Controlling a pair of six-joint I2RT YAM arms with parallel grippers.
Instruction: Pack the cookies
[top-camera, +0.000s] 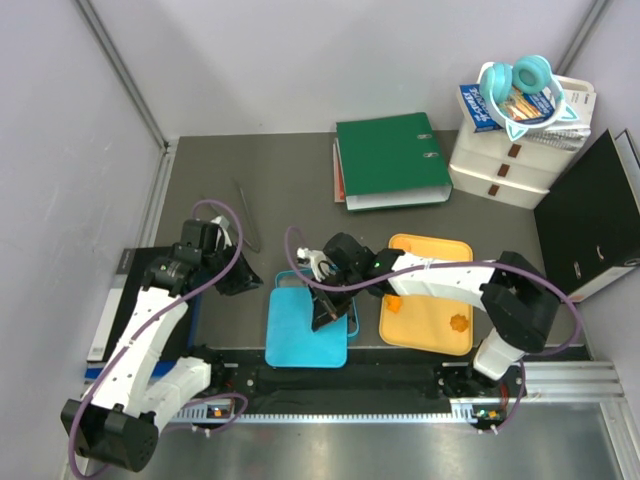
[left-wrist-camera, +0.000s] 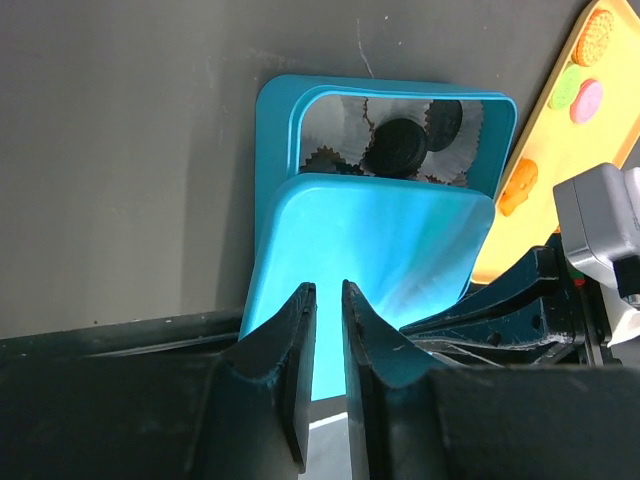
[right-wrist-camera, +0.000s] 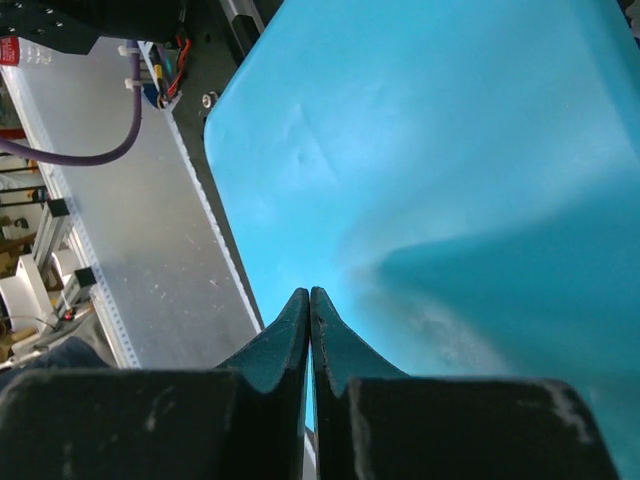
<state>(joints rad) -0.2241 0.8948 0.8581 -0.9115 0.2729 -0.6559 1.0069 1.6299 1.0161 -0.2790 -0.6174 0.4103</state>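
A blue box (left-wrist-camera: 275, 110) holds crinkled paper liners and two black cookies (left-wrist-camera: 400, 146). Its blue lid (left-wrist-camera: 380, 240) lies tilted over the near part of the box; it also shows from above (top-camera: 300, 335). More cookies lie on the yellow tray (left-wrist-camera: 540, 140): an orange one (left-wrist-camera: 600, 35), a green one (left-wrist-camera: 566, 88), a pink one (left-wrist-camera: 587, 100) and an orange one (left-wrist-camera: 518, 185). My right gripper (right-wrist-camera: 310, 292) is shut, its tips at the lid's top face (right-wrist-camera: 450, 150), near the lid's right side (top-camera: 325, 315). My left gripper (left-wrist-camera: 329, 290) is slightly open and empty, left of the box (top-camera: 232, 272).
The yellow tray (top-camera: 430, 250) lies right of the box with two orange cookies (top-camera: 460, 322) showing from above. At the back are a green binder (top-camera: 390, 160), white drawers (top-camera: 510, 160) with headphones (top-camera: 515, 85), and a black folder (top-camera: 590, 220). A metal rail (top-camera: 350, 405) runs along the near edge.
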